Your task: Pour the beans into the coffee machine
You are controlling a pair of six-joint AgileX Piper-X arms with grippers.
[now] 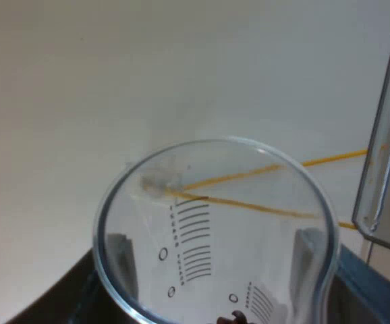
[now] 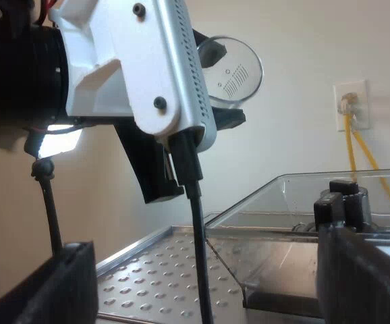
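Pour step, glass is up. Left gripper (image 1: 215, 260): jaws clamped on the measuring glass (image 1: 215, 223), one finger each side, seen thru the clear wall. Right gripper (image 2: 215, 270): jaws wide apart, nothing in them, low by the espresso machine's dimpled top plate (image 2: 154, 270).

Glass pos.: high over the top plate, near the hopper (image 2: 303, 202). Can't tell if the rim is over the hopper opening yet.

Orientation: glass tipped well off upright, long axis approx. level. Mouth seems to face toward the left wrist, away from the wall (image 1: 114, 67), but the angle is poor. A few dark beans (image 1: 235, 317) sit low in the glass by the jaws.

Doing it well (my read):
- get the rim over the hopper opening before tipping further
- drop the rim close to the hopper so beans don't bounce out
- roll the wrist slowly, w/ firm grip, since smooth glass could slip
- keep right arm clear of the pour path
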